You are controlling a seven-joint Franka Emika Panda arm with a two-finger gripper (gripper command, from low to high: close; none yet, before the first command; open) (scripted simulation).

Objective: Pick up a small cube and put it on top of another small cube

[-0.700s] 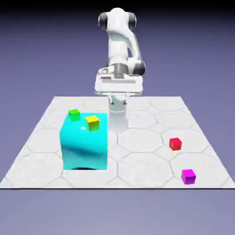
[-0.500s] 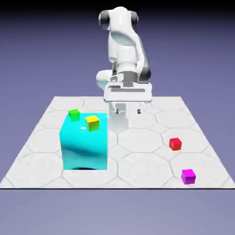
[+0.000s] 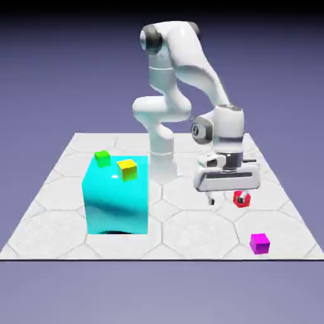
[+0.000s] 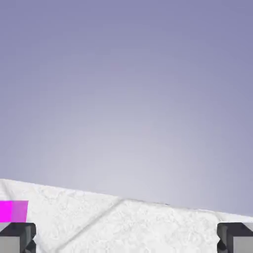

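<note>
Two fingertips (image 4: 19, 238) stand wide apart at the hand view's bottom corners. Exterior view: red cube (image 3: 238, 200) right of centre, purple cube (image 3: 260, 243) lower right, green cube (image 3: 102, 159) and yellow cube (image 3: 127, 170) left.

The hand view's left edge cuts off the magenta cube (image 4: 14, 211).
</note>
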